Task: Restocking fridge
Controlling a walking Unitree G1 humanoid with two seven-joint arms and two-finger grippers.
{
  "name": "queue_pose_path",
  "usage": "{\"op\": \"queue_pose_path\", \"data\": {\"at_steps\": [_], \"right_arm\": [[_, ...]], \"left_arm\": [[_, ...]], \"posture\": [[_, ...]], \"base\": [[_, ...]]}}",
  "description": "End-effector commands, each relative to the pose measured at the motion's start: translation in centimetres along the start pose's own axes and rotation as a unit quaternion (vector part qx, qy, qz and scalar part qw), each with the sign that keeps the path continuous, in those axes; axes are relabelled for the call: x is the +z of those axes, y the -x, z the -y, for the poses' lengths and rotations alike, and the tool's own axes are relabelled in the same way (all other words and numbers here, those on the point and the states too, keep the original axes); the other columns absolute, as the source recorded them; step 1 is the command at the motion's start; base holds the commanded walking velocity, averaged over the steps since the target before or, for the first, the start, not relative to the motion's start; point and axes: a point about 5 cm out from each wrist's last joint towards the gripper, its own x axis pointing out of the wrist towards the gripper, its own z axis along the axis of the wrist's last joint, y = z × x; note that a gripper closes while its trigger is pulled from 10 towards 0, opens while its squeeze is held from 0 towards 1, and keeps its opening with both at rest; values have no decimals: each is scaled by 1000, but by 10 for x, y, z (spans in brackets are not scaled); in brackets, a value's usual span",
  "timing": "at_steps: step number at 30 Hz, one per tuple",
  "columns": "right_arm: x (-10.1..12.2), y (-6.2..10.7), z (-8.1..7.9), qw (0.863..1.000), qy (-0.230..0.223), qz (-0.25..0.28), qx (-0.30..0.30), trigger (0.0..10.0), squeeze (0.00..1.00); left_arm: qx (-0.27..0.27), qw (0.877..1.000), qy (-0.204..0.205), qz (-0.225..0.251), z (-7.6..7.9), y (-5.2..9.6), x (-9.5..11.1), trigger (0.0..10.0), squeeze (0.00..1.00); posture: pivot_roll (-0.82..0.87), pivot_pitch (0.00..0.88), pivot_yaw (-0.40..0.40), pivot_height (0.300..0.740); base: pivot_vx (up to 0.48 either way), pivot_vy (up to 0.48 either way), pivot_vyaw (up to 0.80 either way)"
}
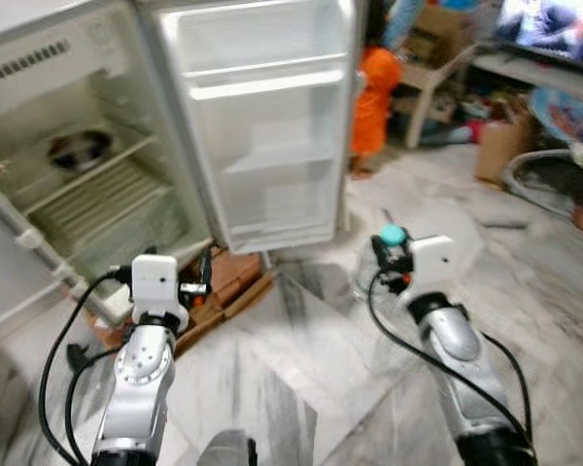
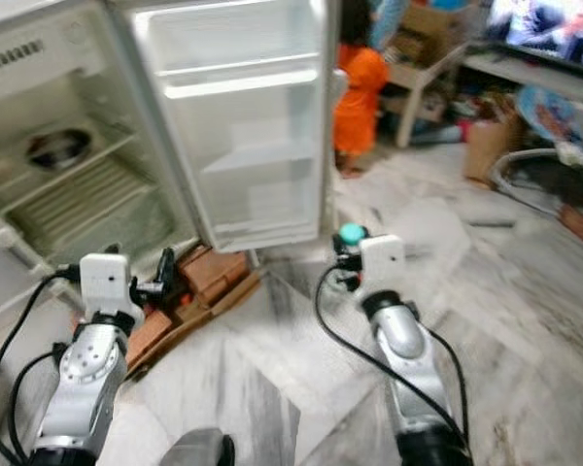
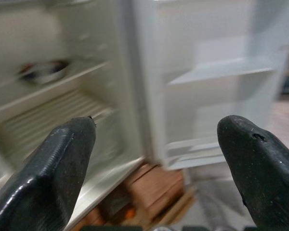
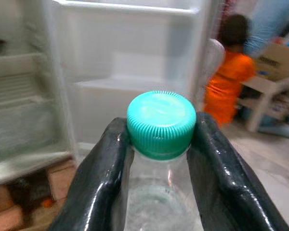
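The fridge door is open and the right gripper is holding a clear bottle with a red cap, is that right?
Not quite: the cap is green, not red, as the right wrist view shows. The rest holds: the fridge door is open, and the right gripper has its jaws closed on the clear bottle.

**Around the work area**

Far ahead of you, a person in orange clothes (image 1: pixel 374 97) stands on the marble floor (image 1: pixel 301 388). To the right of them sits a pale low table (image 1: pixel 437 83) with a cardboard box (image 1: pixel 432 29) on it. At the far right you see a lit screen (image 1: pixel 554 29), and below it a brown paper bag (image 1: pixel 500 146).
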Motion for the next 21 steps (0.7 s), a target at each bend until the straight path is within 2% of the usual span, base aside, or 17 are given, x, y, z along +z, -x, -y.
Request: {"op": "queue_pose_path", "data": {"at_steps": [1, 8, 10, 21], "right_arm": [[8, -2, -3, 1000, 0, 23, 7, 10000, 0], [11, -4, 4, 999, -5, 29, -20, 10000, 0], [11, -4, 5, 999, -4, 30, -22, 10000, 0], [12, -5, 4, 999, -1, 35, -21, 10000, 0]], "left_arm": [[-3, 1000, -2, -1, 0, 0, 2, 10000, 0], [-12, 1000, -7, 1, -1, 0, 2, 10000, 0], [-15, 1000, -10, 3, -1, 0, 3, 10000, 0], [-26, 1000, -5, 6, 3, -5, 6, 10000, 0]], "posture": [[-8, 49, -14, 740], [-9, 52, -9, 740], [-10, 51, -7, 740], [-12, 48, -6, 740]], "base": [[0, 0, 800], [0, 0, 61], [294, 0, 0], [351, 325, 0]]}}
